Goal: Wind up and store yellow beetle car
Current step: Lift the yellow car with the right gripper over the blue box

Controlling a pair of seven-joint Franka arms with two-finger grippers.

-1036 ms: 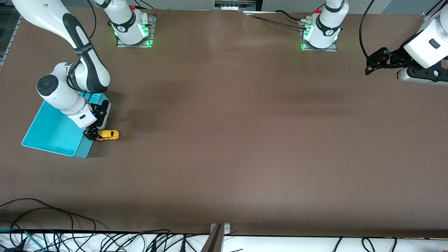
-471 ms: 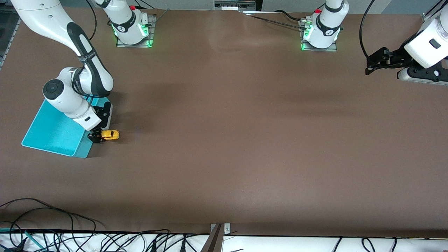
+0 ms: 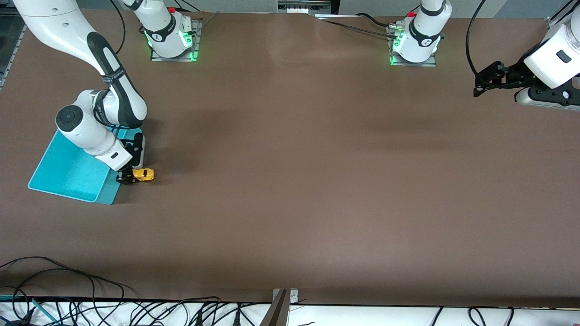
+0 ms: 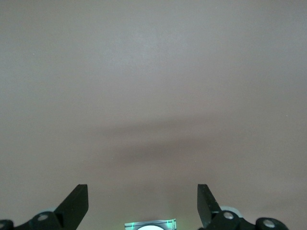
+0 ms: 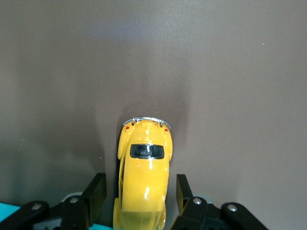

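The yellow beetle car (image 3: 143,174) sits on the brown surface (image 3: 317,181) just beside the turquoise bin (image 3: 68,170), the right claw (image 3: 125,177) straddling one end with fingers near but not touching, while the left claw (image 3: 480,86) waits wide open over the surface's left-arm end.

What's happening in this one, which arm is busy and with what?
The right arm is doing the work: its end effector is down at the yellow beetle car, one finger on each side of the car, gaps still showing, so nothing is gripped yet. The car sits on the table beside the turquoise bin, not in it. The left arm waits at its own end of the table, its end effector open and holding nothing.
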